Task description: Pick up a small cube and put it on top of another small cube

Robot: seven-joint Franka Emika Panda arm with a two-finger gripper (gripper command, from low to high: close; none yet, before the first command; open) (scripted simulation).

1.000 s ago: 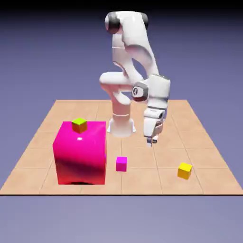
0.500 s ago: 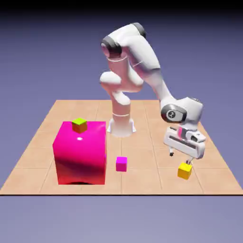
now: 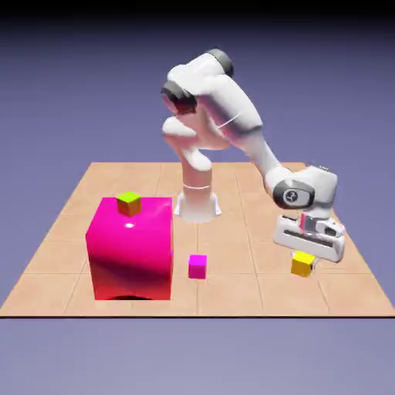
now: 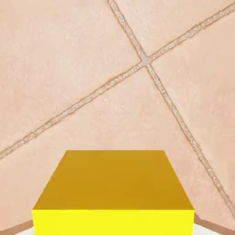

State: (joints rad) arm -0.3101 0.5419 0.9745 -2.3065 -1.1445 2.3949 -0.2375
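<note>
Gripper (image 3: 304, 258) clamped on yellow cube (image 3: 302, 264), over the tiled table (image 3: 231, 289) at the exterior view's right. Green-topped cube (image 3: 129, 204) sits atop the big magenta block (image 3: 133, 251), left. Small magenta cube (image 3: 197, 267) stands between block and gripper.

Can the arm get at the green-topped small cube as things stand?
Probably yes: the green-topped small cube sits exposed atop the big magenta block, nothing over it. The end effector already holds the yellow cube, though.
</note>
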